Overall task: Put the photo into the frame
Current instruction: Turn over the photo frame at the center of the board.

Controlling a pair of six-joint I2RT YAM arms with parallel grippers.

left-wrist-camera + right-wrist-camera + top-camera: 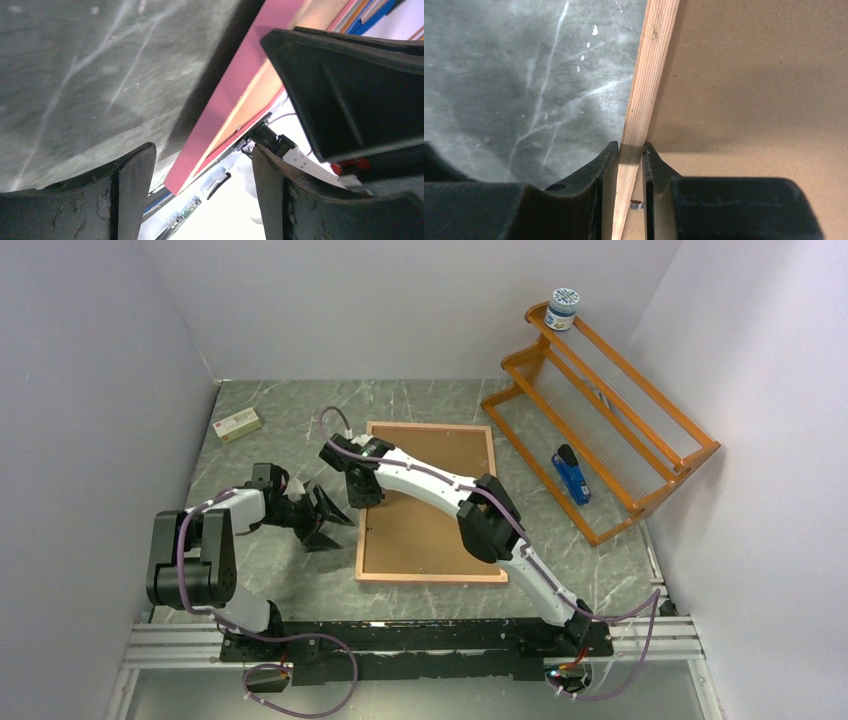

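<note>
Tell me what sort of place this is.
Probably a robot lab test cell: plain white walls box in a marble-patterned table, the left arm and right arm are bolted to a metal rail at its near edge, and props like a frame and an orange rack sit there.

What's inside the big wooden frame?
A flat brown board fills the frame. Anything beneath that board is covered, so I cannot see it.

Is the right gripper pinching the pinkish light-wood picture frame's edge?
Yes, the right gripper has a finger against each side of the frame rail.
</note>
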